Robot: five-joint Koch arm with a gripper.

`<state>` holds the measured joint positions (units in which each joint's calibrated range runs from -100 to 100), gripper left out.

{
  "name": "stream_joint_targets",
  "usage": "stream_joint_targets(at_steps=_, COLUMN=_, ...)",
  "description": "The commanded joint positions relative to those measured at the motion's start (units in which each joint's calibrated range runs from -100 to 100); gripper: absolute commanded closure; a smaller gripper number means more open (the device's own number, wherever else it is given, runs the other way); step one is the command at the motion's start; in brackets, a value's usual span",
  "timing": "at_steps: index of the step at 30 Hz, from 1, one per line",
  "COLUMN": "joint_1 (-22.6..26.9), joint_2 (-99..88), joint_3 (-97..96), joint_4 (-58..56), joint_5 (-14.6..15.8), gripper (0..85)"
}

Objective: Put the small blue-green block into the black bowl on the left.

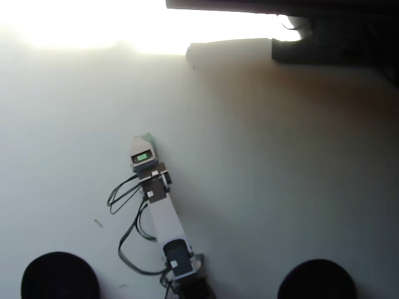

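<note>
White plastic is covering the gripper (141,142), which is pointing toward the top of the overhead view at the end of the arm (163,218). The body is hiding the jaws from above, so whether they are spread, narrow or clamped on anything cannot be told. Only a sliver of the small blue-green block (146,136) is showing, at the upper right corner of the gripper tip, touching or directly under it.

The step in hand appears to be the grasp. Doing it well is likely calling for the jaws to be straddling the block squarely, with 1 jaw on each side face, and closing fully before any lift; a corner pinch risks the cube twisting out.

The table (268,162) is lying bare around the block. The black bowl (59,276) is sitting at the lower left edge of the view, well apart from the block, with its lower rim cut off by the frame. The other black bowl (318,280) is sitting at the lower right. Loose cables (128,233) are hanging between arm and left bowl, so a raised carry is advisable. Glare is washing out the top edge.
</note>
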<state>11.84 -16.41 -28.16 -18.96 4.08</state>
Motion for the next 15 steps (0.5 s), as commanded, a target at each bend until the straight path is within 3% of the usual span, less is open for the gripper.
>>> stream_joint_targets(at_steps=1, joint_1=1.42, joint_2=-5.92, joint_3=2.93, joint_4=-0.29, joint_5=0.20, gripper=82.4)
stream_joint_targets(at_steps=9, joint_1=8.11, joint_2=-15.78, joint_3=12.73, joint_4=-9.94, joint_5=-0.24, gripper=82.4)
stream_joint_targets(at_steps=15, joint_1=16.75, joint_2=-23.60, joint_3=16.61, joint_4=-14.96, joint_5=-0.63, gripper=82.4)
